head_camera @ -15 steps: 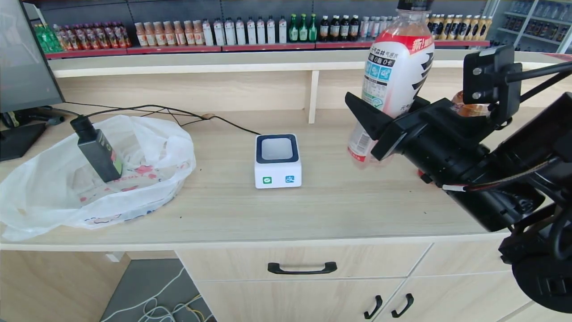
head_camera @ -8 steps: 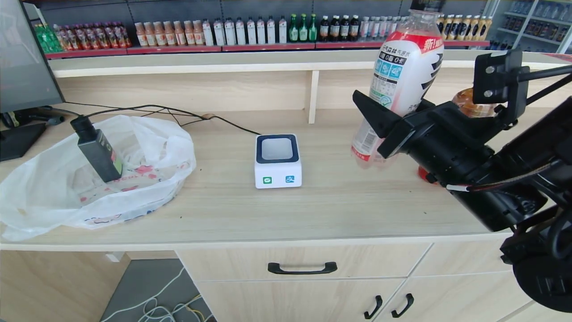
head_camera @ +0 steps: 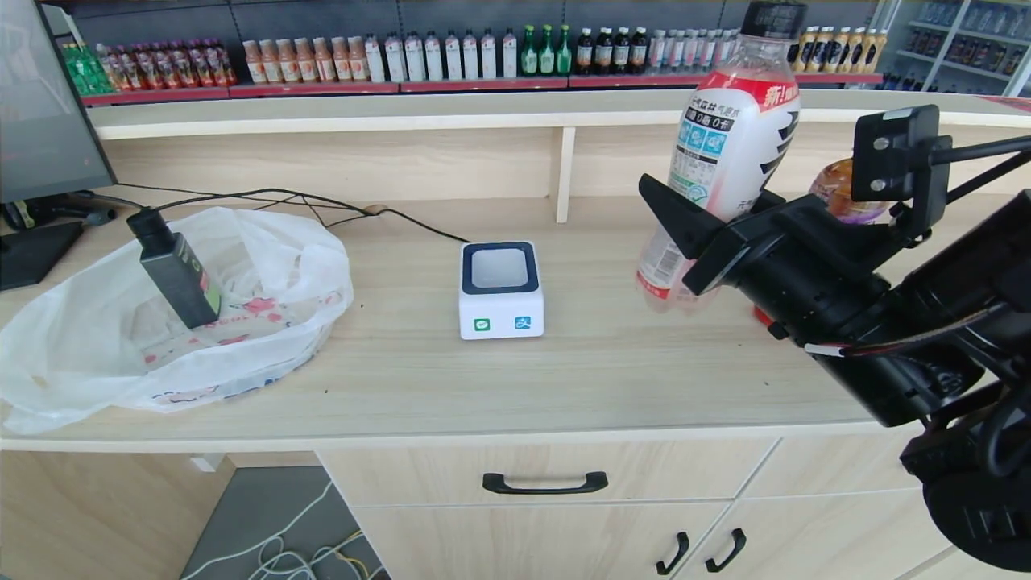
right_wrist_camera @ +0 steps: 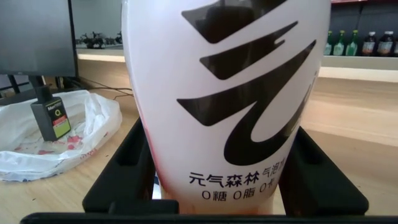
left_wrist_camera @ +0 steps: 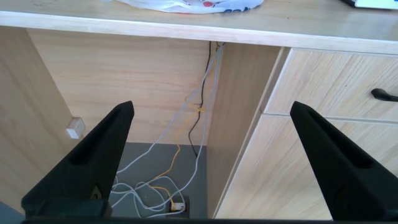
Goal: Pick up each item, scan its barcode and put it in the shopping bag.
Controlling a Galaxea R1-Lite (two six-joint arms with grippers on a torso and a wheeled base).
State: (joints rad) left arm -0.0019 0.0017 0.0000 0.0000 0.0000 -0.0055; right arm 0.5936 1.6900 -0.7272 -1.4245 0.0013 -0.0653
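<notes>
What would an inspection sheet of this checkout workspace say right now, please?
Surface: light wood counter.
Job's things: drink bottle held in the right tool; dark bottle leaning in the shopping bag; scanner mid-counter; amber bottle behind the right arm.
Clutter: nothing seen.
Tools: right tool shut on drink bottle; left tool open, above counter level.
Cables: black cables along the counter's back toward the scanner; loose cables on the floor under the counter.
Surroundings: shelves of bottles behind; monitor at the left.
</notes>
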